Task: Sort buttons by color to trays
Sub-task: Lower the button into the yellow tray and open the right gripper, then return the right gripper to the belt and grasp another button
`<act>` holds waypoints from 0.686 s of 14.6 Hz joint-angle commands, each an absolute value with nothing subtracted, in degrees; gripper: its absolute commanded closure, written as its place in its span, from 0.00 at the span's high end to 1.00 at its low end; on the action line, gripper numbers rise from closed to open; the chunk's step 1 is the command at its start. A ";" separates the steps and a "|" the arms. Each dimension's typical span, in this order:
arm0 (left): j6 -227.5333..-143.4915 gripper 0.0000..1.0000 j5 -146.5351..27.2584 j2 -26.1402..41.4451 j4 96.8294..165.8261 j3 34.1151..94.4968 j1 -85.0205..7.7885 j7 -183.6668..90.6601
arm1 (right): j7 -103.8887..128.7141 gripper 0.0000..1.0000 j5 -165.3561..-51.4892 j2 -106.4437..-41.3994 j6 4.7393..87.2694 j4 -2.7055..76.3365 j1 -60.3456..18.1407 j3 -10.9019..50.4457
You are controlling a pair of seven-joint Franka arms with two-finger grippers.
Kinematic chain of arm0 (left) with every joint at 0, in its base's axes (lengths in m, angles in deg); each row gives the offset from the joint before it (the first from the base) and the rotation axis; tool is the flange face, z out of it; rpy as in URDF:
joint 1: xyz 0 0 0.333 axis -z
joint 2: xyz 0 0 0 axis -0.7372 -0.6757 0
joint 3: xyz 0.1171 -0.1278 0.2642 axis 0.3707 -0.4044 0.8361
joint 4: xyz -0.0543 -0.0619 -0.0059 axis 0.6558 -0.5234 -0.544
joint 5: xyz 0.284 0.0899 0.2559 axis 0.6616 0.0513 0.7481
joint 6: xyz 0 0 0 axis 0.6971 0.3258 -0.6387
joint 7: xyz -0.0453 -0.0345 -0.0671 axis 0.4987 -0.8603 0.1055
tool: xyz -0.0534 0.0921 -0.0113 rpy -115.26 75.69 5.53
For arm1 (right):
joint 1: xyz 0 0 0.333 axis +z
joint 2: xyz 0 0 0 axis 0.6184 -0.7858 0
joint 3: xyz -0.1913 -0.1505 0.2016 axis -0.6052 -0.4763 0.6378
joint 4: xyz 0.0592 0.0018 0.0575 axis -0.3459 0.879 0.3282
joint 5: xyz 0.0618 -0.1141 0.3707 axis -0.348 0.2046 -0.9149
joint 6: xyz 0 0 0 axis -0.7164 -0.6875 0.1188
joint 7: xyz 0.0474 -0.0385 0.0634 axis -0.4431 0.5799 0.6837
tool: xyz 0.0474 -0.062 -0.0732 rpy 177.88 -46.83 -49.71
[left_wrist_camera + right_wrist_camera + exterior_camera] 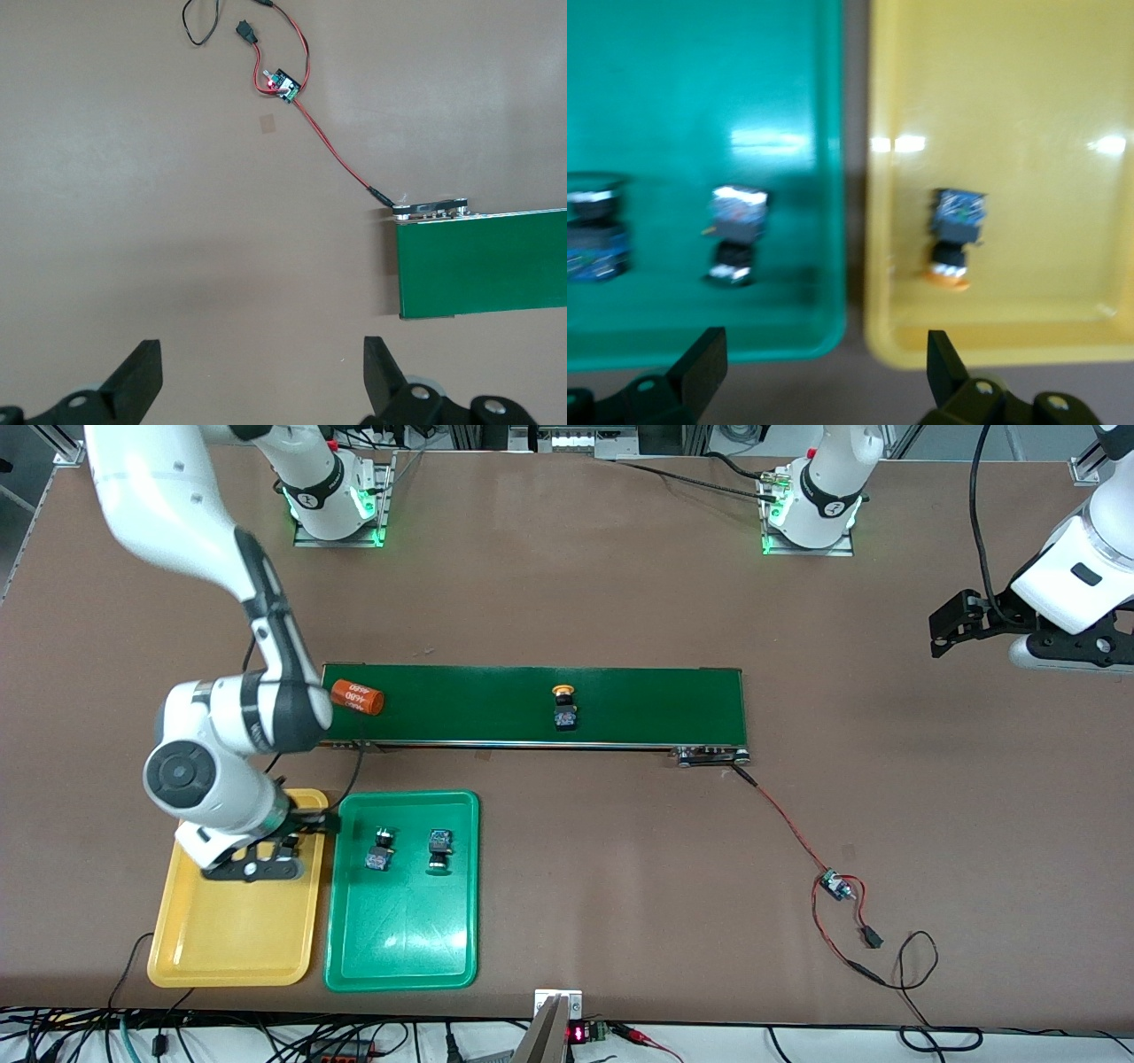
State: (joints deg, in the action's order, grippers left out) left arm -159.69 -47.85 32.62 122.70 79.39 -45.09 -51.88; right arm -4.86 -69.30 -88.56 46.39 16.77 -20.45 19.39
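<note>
Right tool (819, 372) hangs released over the yellow tray (230, 939), a yellow-capped button (955, 235) lying loose below; left tool (261, 376) waits spread over bare table (133, 221)

- A wide brown surface (567, 584) fills nearly the whole front view, matte, with soft pale glare patches.
- Aluminium frame rails (576, 438) run along its edge by the arm bases.
- Black cables (266, 1036) crowd the edge nearest the front camera.
- Green light (376, 536) glows on the surface at two mounting plates.
</note>
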 commanded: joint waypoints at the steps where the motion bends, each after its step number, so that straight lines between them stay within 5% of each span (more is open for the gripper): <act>1: -158.44 1.00 -46.60 31.52 120.30 79.55 -44.77 -52.43 | -8.69 1.00 -71.39 -85.18 41.42 18.74 -15.46 19.33; 10: -158.26 1.00 -46.69 31.34 119.68 79.47 -44.68 -52.34 | -22.59 1.00 -79.99 -85.17 39.54 18.65 0.47 19.60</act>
State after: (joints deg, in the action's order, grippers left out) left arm -159.69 -47.85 32.25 121.67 79.41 -45.09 -51.88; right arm -23.06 -76.12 -85.69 38.77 17.65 0.36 20.08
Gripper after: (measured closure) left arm 0.000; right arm 0.000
